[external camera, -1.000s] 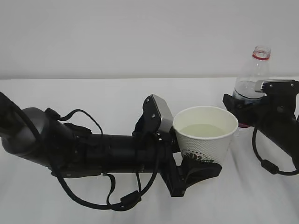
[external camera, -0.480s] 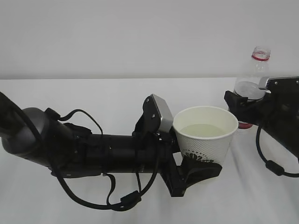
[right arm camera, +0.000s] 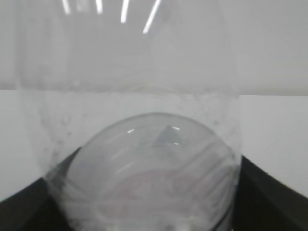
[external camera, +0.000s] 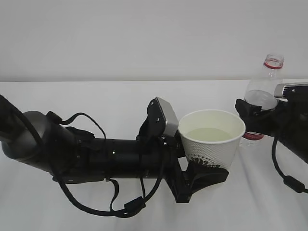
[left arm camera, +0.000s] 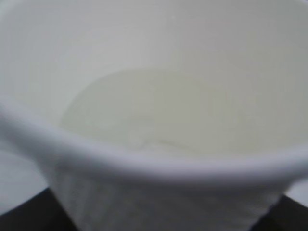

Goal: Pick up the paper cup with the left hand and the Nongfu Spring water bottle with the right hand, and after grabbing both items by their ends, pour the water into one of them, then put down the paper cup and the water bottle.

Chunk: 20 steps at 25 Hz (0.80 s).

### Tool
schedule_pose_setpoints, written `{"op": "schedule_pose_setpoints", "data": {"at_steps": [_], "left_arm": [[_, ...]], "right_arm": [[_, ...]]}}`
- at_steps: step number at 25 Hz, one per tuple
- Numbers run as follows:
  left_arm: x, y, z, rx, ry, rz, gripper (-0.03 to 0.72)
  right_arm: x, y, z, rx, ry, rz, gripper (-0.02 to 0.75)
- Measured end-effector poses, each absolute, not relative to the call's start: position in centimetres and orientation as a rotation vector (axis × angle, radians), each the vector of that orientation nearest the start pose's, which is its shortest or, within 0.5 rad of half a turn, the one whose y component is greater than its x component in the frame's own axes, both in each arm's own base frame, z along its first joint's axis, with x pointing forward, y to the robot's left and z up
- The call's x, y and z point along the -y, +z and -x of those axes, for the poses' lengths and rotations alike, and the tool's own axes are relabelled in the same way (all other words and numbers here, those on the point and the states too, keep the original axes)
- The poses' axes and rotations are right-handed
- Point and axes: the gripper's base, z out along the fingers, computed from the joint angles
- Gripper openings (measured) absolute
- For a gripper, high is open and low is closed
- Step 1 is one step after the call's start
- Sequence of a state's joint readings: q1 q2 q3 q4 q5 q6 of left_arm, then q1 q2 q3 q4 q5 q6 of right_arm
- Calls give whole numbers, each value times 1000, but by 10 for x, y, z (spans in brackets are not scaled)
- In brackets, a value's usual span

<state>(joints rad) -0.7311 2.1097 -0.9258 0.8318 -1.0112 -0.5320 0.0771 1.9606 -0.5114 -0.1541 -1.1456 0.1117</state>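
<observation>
Two grips hold: the left hand (external camera: 204,175) jaws clasp the paper cup (external camera: 211,142) upright mid-bench, water (external camera: 211,134) inside; the right hand (external camera: 255,118) jaws clamp the Nongfu Spring water bottle (external camera: 262,94) at the right edge, bare bench (external camera: 120,101) behind.

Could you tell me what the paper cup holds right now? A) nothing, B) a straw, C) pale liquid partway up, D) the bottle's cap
C: the exterior and left wrist views both show pale liquid partway up inside the paper cup.
</observation>
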Motion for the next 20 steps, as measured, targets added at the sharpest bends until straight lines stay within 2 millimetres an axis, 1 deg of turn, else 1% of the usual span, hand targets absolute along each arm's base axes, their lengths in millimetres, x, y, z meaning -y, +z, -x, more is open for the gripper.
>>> {"op": "schedule_pose_setpoints", "data": {"at_steps": [3,5,20], "left_arm": [[296,113,-245,-1572,-1124,-1131,517],[296,113,-245,-1572,-1124,-1131,517],[296,113,-245,-1572,-1124,-1131,517]], "right_arm": [[-37,108,-300,-1798,225,145,659],[-38,106,-297,-1807,230,154,669],[-37,93,-271,-1901,239,160,673]]}}
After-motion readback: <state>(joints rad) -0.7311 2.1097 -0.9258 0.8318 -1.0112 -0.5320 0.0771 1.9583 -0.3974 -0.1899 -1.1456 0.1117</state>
